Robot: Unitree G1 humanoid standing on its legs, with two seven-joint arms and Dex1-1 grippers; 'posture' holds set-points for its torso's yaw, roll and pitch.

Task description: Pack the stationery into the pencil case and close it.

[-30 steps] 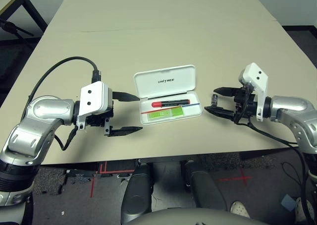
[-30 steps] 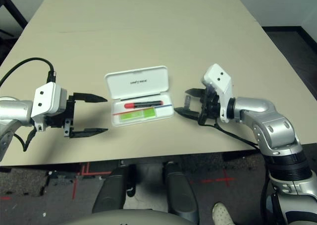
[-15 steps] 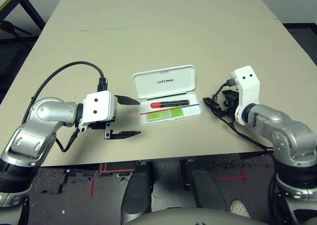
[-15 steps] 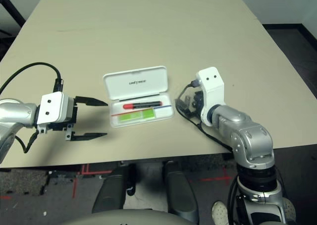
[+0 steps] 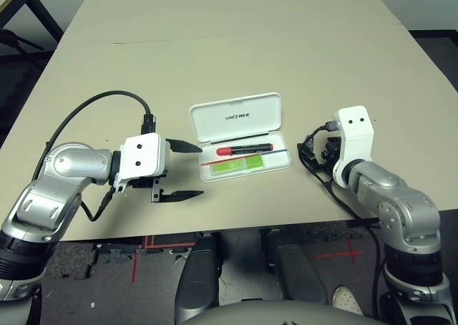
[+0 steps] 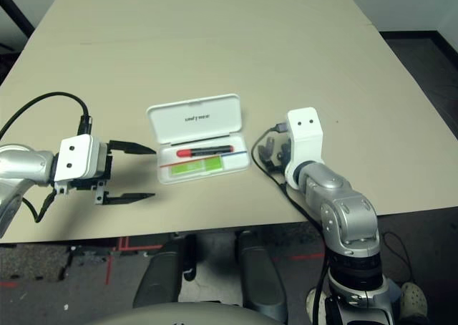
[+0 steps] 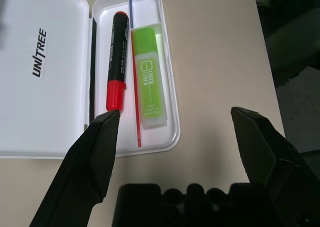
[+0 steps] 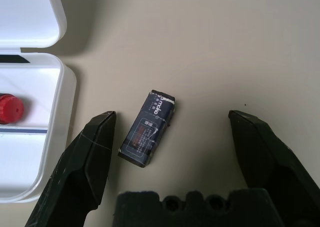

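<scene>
Overhead, the right hand (image 8: 170, 152), spread wide above a small dark eraser (image 8: 148, 128), hides behind its wrist camera block (image 5: 353, 134).

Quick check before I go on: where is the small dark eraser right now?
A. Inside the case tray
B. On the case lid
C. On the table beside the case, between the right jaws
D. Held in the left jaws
C. The right wrist view shows the eraser lying on the bare table just outside the case, with the open right gripper around it, not touching.
</scene>
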